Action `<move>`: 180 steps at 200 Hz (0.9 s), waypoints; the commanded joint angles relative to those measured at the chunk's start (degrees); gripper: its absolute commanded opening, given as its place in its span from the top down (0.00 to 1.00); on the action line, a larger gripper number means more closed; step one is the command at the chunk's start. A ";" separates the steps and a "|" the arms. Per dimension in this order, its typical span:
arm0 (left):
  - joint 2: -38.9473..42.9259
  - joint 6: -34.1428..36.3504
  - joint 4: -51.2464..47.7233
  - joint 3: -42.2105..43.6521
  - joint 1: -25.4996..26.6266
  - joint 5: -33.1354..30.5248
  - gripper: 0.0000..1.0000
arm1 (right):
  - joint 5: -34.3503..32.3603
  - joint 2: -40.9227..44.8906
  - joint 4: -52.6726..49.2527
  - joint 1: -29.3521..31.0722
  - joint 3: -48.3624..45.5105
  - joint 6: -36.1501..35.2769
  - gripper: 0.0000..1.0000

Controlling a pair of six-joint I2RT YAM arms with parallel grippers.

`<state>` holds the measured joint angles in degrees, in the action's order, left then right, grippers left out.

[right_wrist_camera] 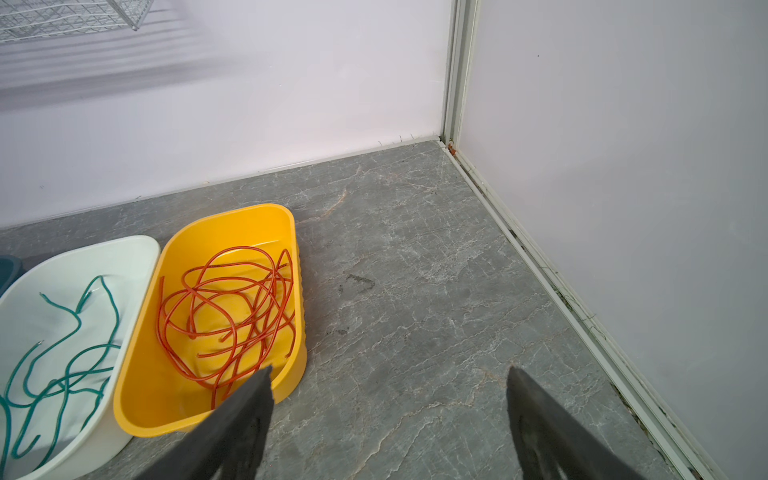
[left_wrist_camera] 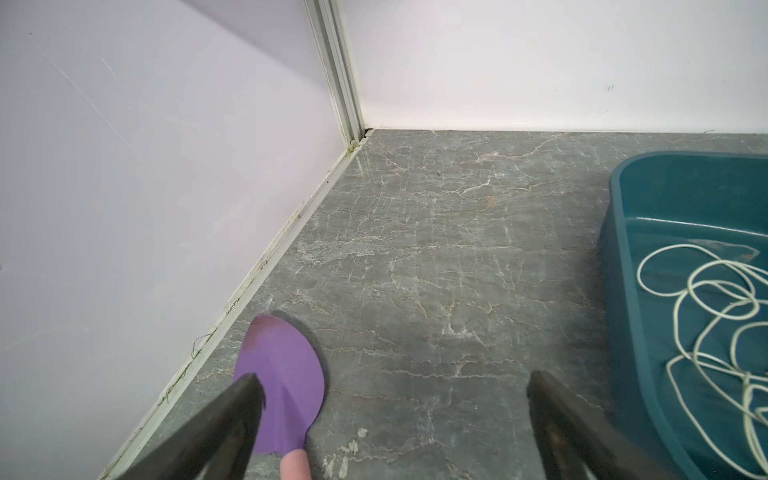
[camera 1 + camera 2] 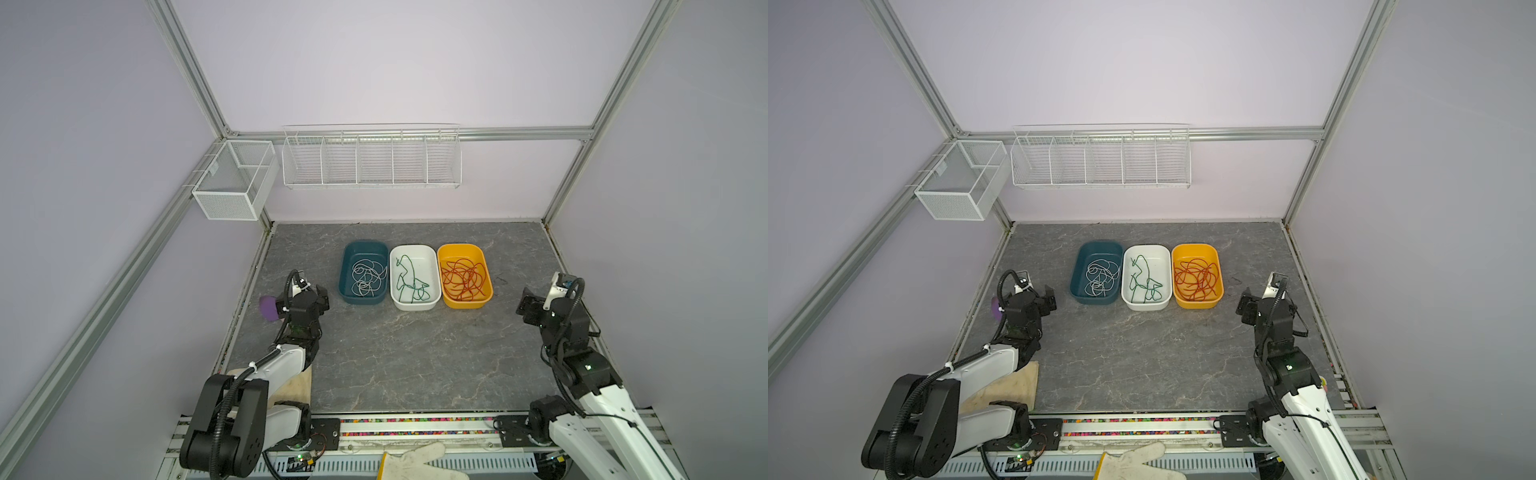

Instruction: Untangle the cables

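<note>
The cables lie apart in three bins at the back of the table. A white cable (image 3: 366,277) (image 2: 715,332) curls in the teal bin (image 3: 343,274). The white bin (image 3: 415,306) holds a dark green cable (image 3: 409,280) (image 1: 62,365). A red-orange cable (image 3: 463,278) (image 1: 232,316) fills the yellow bin (image 3: 467,305). My left gripper (image 3: 322,297) (image 2: 392,378) hovers open and empty over bare table, left of the teal bin. To the right of the yellow bin my right gripper (image 3: 524,305) (image 1: 390,370) is open too, with nothing between its fingers.
A purple spatula with a pink handle (image 2: 282,374) (image 3: 268,307) lies by the left wall, near my left gripper. Two wire baskets (image 3: 370,160) hang on the walls. A wooden board (image 3: 299,386) sits under the left arm, and a white glove (image 3: 415,461) lies past the front rail.
</note>
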<state>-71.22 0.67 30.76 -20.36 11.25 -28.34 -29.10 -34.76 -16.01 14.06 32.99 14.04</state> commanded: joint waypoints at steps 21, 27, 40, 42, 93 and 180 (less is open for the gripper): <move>-3.33 -1.46 7.10 -1.23 -0.44 2.28 0.01 | 0.41 1.01 1.76 -0.12 -0.91 -0.72 0.11; -3.94 -1.20 7.50 -1.48 -0.43 2.64 0.01 | 0.42 1.10 1.82 -0.15 -1.00 -0.69 0.11; -5.35 -0.67 8.06 -2.30 -0.45 1.81 0.01 | 0.57 1.10 2.04 -0.10 -1.04 -0.68 0.11; -5.49 -0.60 8.14 -2.42 -0.44 1.62 0.01 | 0.59 1.03 2.04 -0.16 -1.05 -0.66 0.11; -12.23 -0.78 12.42 -3.82 -1.81 0.92 0.01 | 0.58 0.68 2.64 -0.15 -1.04 -0.79 0.11; -16.09 -3.13 17.35 -2.89 -3.86 1.66 0.01 | 0.57 -1.10 4.98 -0.26 -1.49 0.42 0.11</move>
<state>-86.67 -1.32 44.69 -23.03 7.62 -26.28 -28.47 -35.16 -14.15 14.06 32.82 14.09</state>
